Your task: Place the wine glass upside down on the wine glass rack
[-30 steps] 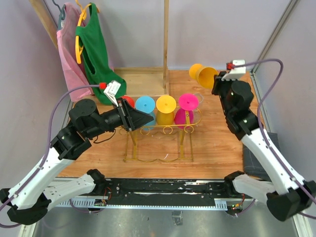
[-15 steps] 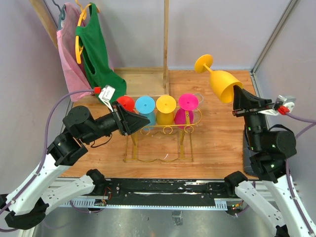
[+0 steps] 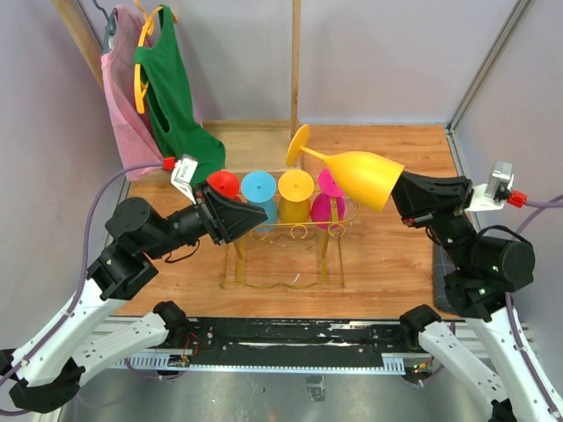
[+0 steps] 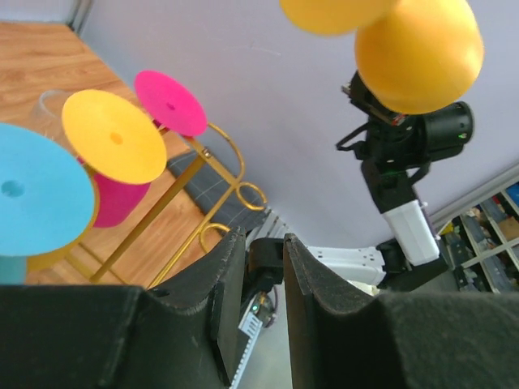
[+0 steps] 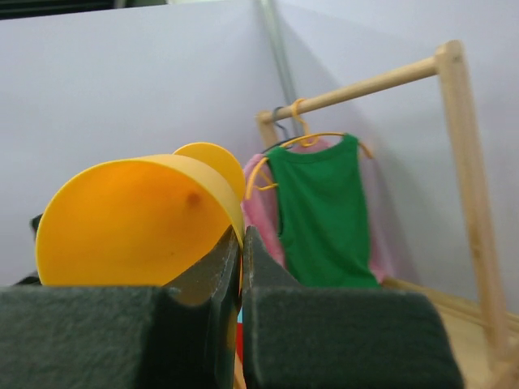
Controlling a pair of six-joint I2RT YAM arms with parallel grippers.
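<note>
My right gripper [image 3: 400,198] is shut on the rim of an orange wine glass [image 3: 359,176]. The glass lies on its side in the air, with its foot [image 3: 299,145] pointing left above the gold wire rack [image 3: 290,233]. In the right wrist view the fingertips [image 5: 231,243] pinch the glass wall [image 5: 138,219]. Red [image 3: 224,183], blue [image 3: 259,186], yellow [image 3: 296,185] and pink [image 3: 334,180] glasses hang upside down on the rack. My left gripper [image 3: 264,214] hovers empty at the rack's left end, its jaws a narrow gap apart [image 4: 263,243].
A wooden clothes stand at the back left holds a green top [image 3: 171,97] and a pink one [image 3: 123,97]; its post [image 3: 296,79] rises behind the rack. The left wrist view shows the rack's curled loops [image 4: 235,190] and the right arm [image 4: 405,146].
My right arm has swung the orange glass left and up from the back right corner to above the rack and tipped it onto its side. My left gripper has hardly moved.
</note>
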